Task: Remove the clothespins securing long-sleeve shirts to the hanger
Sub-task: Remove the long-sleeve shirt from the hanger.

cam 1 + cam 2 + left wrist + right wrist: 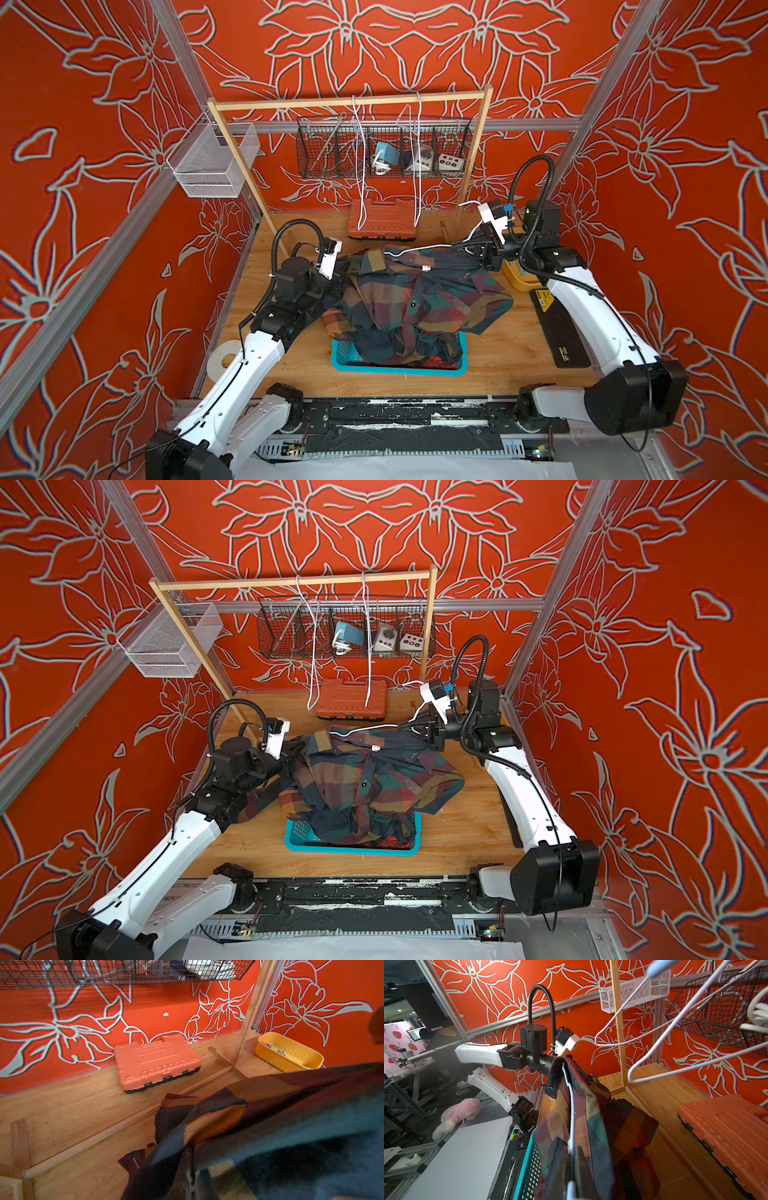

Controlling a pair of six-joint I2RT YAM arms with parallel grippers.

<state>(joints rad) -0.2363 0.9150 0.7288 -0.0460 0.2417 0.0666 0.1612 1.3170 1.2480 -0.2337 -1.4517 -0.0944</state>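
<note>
Now, hanger (572, 1109) stretched crosswise.
Left fingers (291, 756) grip shirt (415, 299), right fingers (582, 1169) grip hanger; likely clothespin (427, 268) between, nearer right.

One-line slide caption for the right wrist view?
Right gripper shut on a white hanger inside a plaid shirt over the teal basket; left arm at the shirt's far end.

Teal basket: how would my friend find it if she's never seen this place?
Look at the wooden table, near the middle of its front edge. The teal basket sits there, half hidden under a plaid shirt that spills into it. It is the only blue-green thing, with walls full of little holes, unlike the solid orange case by the back wall.
</note>
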